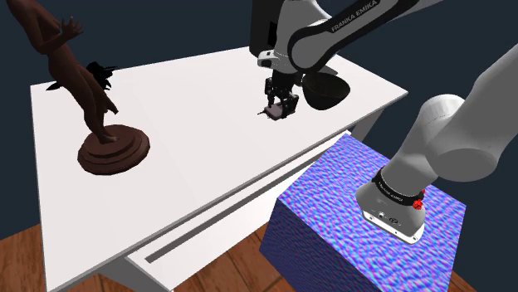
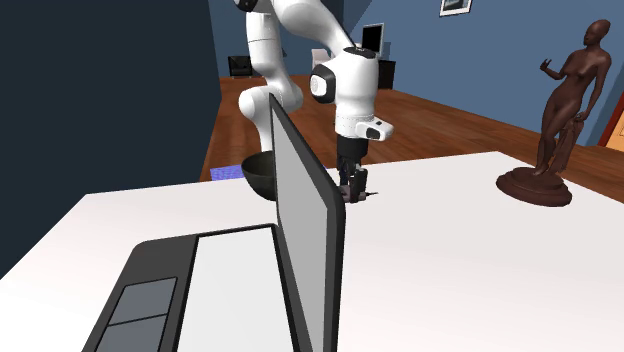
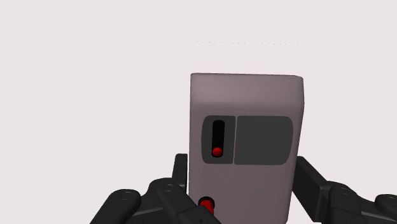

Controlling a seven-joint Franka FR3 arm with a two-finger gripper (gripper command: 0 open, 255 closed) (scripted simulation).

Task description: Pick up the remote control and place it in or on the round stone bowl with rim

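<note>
While the transfer itself is not yet made, the grasp appears to be in place. On the wrist view the end effector (image 3: 242,164) has its two black fingers (image 3: 182,173) set narrow against the long sides of the remote control (image 3: 245,108), one on each flank with no gap that I can make out. I judge it clasped at its near end.

The remote control is a greyish-mauve block with two dark panels and a red button. It sits directly under the wrist, at or barely off the white tabletop (image 1: 191,124); whether it has left the surface I cannot tell.

The round dark bowl (image 1: 325,91) stands on the same tabletop just beside the end effector, toward the shoulder view's right, and does not yet hold the remote control. A brown statue (image 1: 98,99) stands well apart at the shoulder view's left. An open laptop (image 2: 300,230) stands at the near side of the second exterior view.

Assessment: reach and closing are done. Outstanding are the lift, the short carry across to the bowl, and the release on or within its rim. Roughly the first half is complete.
</note>
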